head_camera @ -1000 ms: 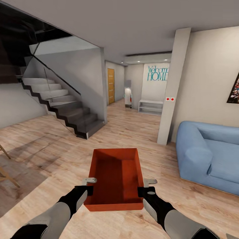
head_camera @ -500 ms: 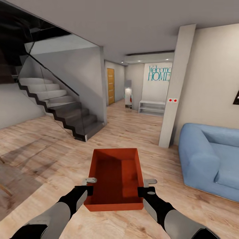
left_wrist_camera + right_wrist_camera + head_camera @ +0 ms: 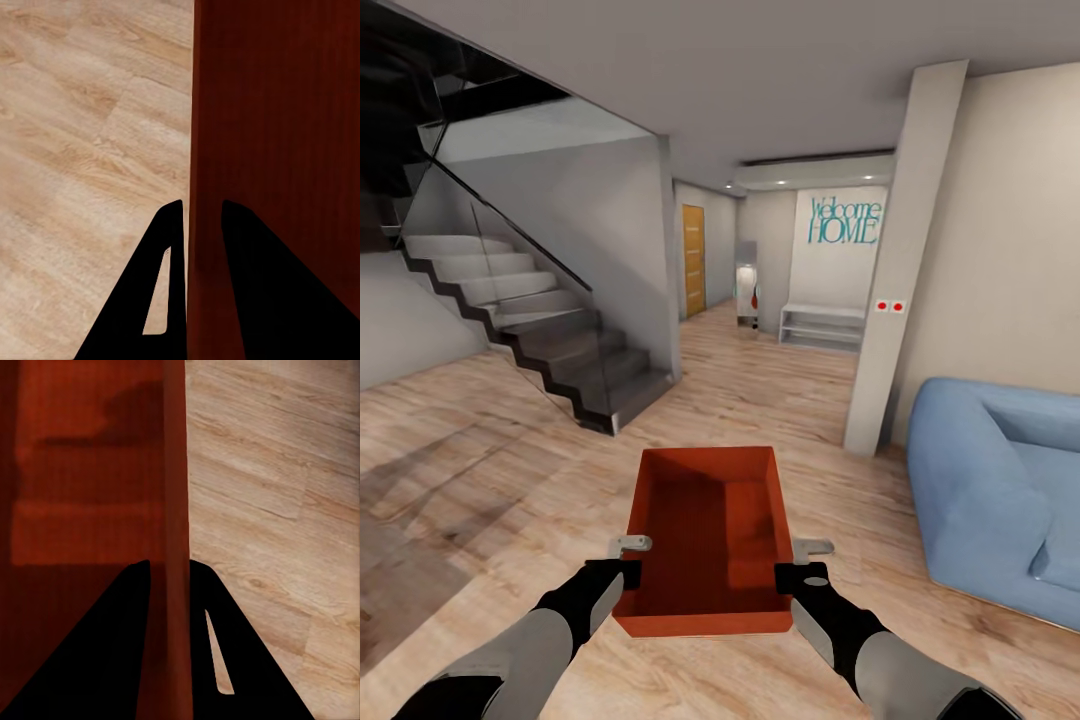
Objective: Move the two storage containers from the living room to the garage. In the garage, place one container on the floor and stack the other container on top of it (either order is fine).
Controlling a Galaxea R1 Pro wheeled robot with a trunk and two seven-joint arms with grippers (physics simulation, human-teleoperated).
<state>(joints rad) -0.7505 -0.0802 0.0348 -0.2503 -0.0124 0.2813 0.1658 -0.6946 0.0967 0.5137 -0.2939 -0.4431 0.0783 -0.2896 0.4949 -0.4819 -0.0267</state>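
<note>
Head view: wood floor (image 3: 780,400) across whole room. Staircase (image 3: 550,340) far left, blue sofa (image 3: 1000,500) at right edge, pillar (image 3: 905,260) just beside it. Orange door (image 3: 693,260) and "Welcome HOME" wall (image 3: 843,222) far down the hall.

Container (image 3: 707,540) held above floor, centre, between both arms, open side up. Left gripper (image 3: 630,558) clamped over its left wall, one finger inside, one outside (image 3: 169,247). Right gripper (image 3: 792,562) likewise pinching right wall (image 3: 174,510).
</note>
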